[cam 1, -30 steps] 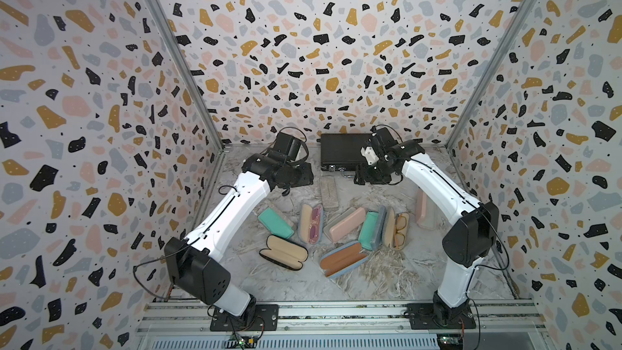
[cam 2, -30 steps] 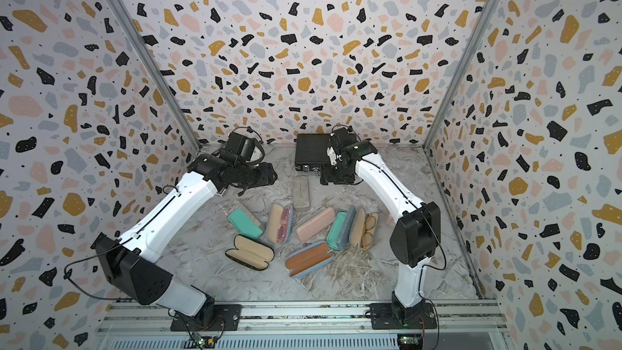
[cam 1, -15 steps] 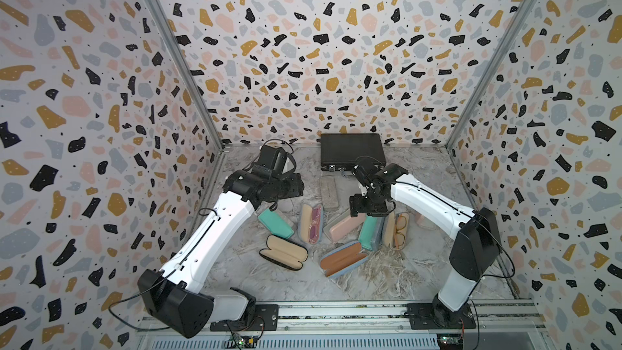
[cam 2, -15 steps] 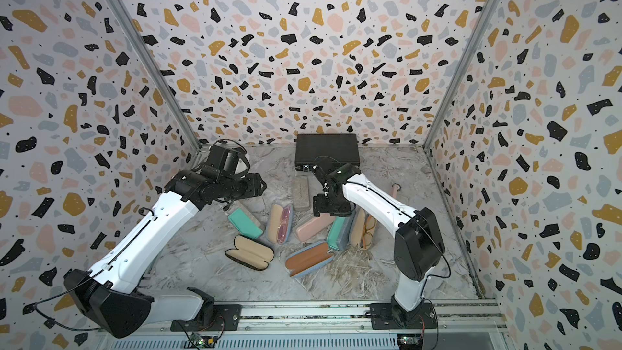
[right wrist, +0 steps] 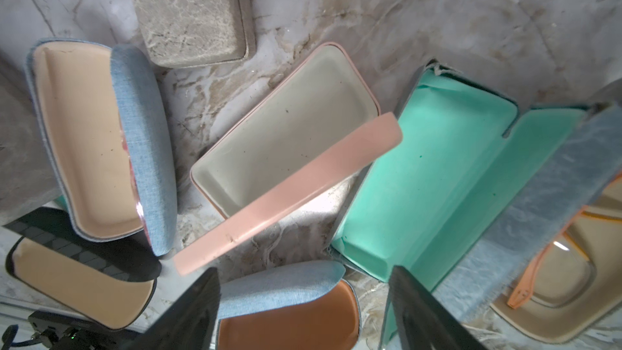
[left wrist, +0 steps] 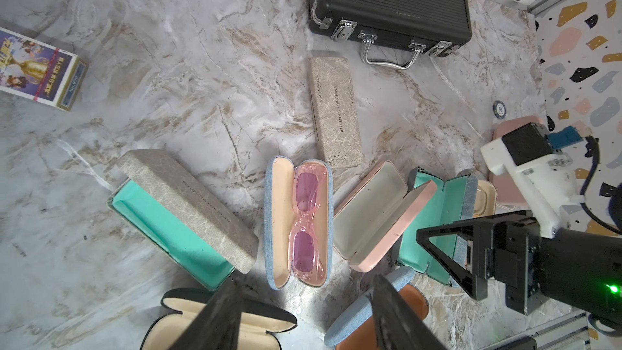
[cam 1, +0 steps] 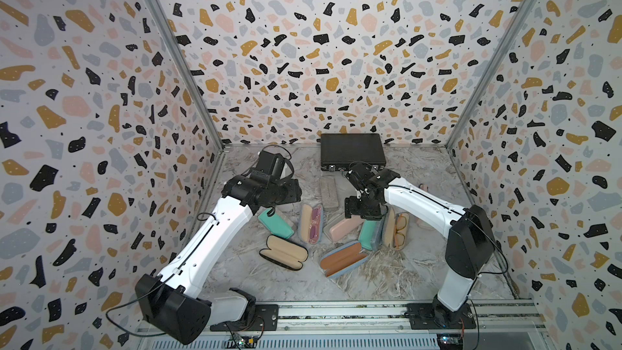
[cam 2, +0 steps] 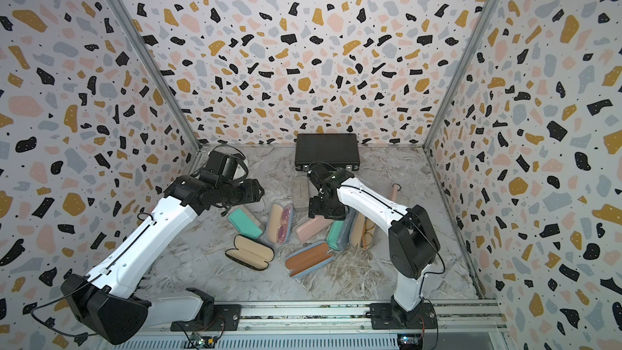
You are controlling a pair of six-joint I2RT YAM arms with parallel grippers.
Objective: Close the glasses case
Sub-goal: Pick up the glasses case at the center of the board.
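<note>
- While the right end effector (right wrist: 304, 271) hangs over the open cases, what is in it?
- Nothing. Jaws stand wide apart, empty, above the pink glasses case (right wrist: 286, 149).
- Case position?
- On the worktop (cam 1: 269, 284), lid part-raised, grey lining exposed. It lies between 2 other open cases, the denim case (left wrist: 279, 223) holding pink glasses (left wrist: 304, 223) and the teal-lined case (right wrist: 437, 176), just beside each.
- And the left end effector (left wrist: 306, 279)?
- Jaws moderately apart, gripping nothing, held above the cases and touching none.
</note>
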